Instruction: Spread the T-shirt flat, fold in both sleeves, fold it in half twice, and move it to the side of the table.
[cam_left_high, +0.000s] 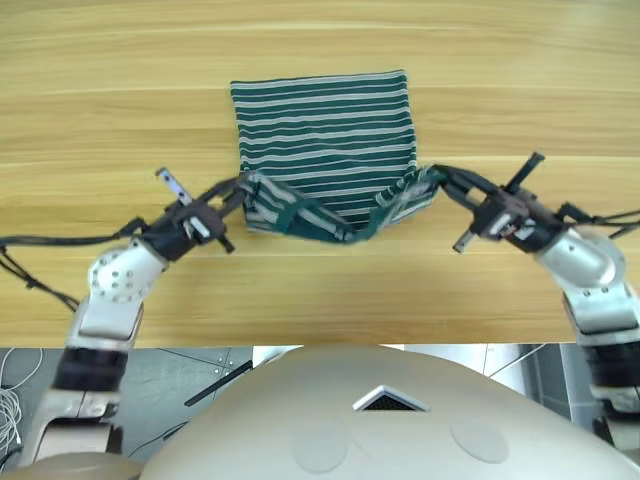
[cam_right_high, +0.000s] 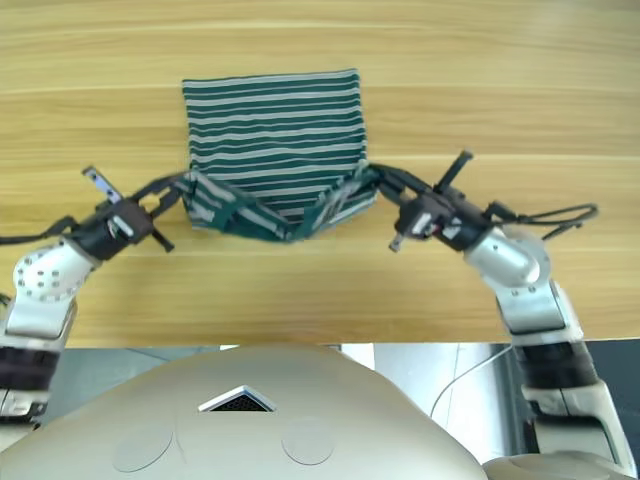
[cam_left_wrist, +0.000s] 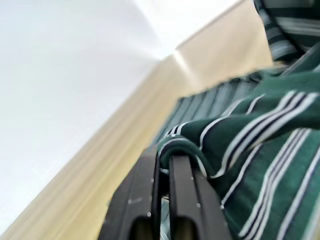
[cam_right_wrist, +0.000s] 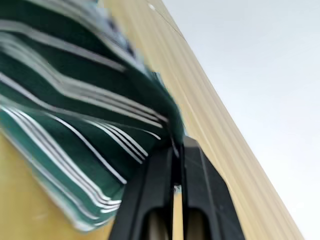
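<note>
Gripping the T-shirt (cam_left_high: 325, 125), left hand (cam_left_high: 240, 186) and right hand (cam_left_high: 436, 173) hold its near edge off the table (cam_left_high: 110, 90).

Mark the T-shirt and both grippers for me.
T-shirt (cam_left_high: 325, 125): left eye view, flat striped middle of the cloth.
left gripper (cam_left_high: 238, 185): left eye view, fingertips pinching the shirt's lifted corner.
right gripper (cam_left_high: 438, 172): left eye view, fingertips pinching the other lifted corner.

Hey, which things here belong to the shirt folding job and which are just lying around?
Job: T-shirt, near edge lifted; left end effector, shut on its near left corner; right end effector, shut on its near right corner; table beneath.
Lying about: white cables on the floor, off the table's near left edge.
</note>
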